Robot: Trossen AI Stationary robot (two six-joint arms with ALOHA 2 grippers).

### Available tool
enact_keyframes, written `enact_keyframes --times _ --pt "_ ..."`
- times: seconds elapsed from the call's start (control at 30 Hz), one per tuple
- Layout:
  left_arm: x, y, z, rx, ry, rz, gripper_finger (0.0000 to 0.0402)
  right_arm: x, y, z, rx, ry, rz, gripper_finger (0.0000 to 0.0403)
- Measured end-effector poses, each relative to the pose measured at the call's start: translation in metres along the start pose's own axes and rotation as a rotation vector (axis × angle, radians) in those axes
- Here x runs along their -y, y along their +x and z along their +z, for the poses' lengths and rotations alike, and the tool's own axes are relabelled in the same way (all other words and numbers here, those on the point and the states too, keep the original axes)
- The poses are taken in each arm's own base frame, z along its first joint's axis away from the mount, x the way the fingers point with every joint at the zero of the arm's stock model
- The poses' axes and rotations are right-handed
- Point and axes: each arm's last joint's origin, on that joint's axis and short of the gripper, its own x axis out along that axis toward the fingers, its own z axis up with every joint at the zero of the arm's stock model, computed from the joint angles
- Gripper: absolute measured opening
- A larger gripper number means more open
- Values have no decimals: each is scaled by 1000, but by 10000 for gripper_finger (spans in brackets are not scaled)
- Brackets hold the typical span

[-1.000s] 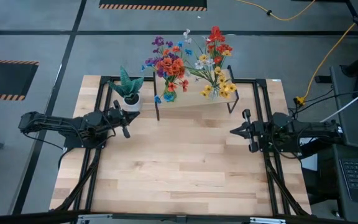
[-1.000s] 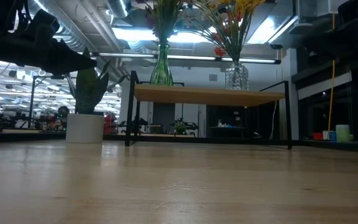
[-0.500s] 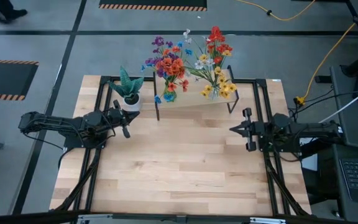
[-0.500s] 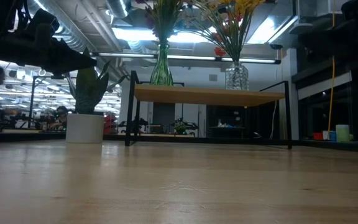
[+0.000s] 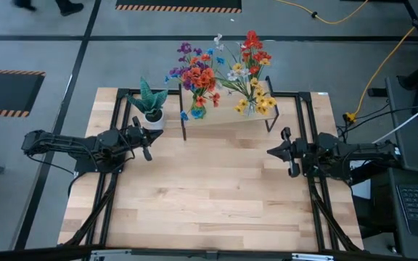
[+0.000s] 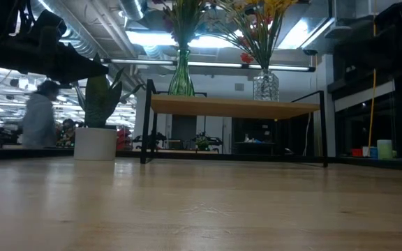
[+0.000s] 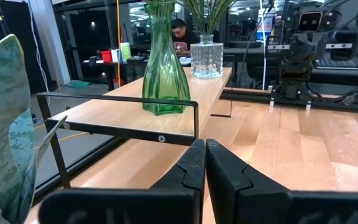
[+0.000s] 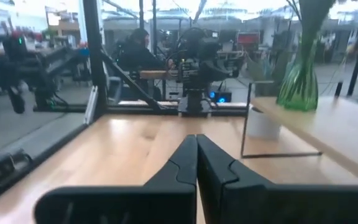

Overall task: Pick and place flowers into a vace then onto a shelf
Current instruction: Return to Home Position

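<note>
The flowers stand in two vases on the shelf (image 5: 223, 120) at the table's far side. A red, orange and purple bunch (image 5: 197, 72) is in a green vase (image 6: 181, 73). A yellow, white and red bunch (image 5: 251, 78) is in a clear vase (image 6: 265, 86). My left gripper (image 5: 149, 139) is shut and level at the table's left, near the shelf's left legs, with nothing between its fingers (image 7: 191, 163). My right gripper (image 5: 270, 152) is shut and level at the table's right, also holding nothing (image 8: 196, 149).
A spiky green plant in a white pot (image 5: 151, 109) stands left of the shelf, close to my left gripper. Black frame rails (image 5: 307, 138) run along the table's sides. The bare wooden tabletop (image 5: 209, 196) stretches between the arms. A person (image 6: 39, 118) moves in the room behind.
My right gripper has rolled slightly about the line it points along, staying in place and shut. In the room behind the table a person has walked past.
</note>
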Motion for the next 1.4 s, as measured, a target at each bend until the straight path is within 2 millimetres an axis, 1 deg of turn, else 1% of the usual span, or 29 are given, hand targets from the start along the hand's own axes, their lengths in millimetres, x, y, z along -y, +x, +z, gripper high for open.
enact_keyframes --times 0.1,0.43,0.63,0.97,1.17,1.4 --pt "0 0 0 0 0 0 8 0 0 0 0 43 0 2" --pt "0 0 0 0 0 0 6 0 0 0 0 41 0 2" --pt "0 0 0 0 0 0 10 -5 0 0 1 -8 47 2" --pt "0 0 0 -4 2 0 6 -7 -3 2 23 24 69 2" --pt "0 0 0 -4 2 0 10 -7 -3 2 23 19 69 2" --pt "0 0 0 -4 2 0 6 -7 -3 2 24 17 69 2"
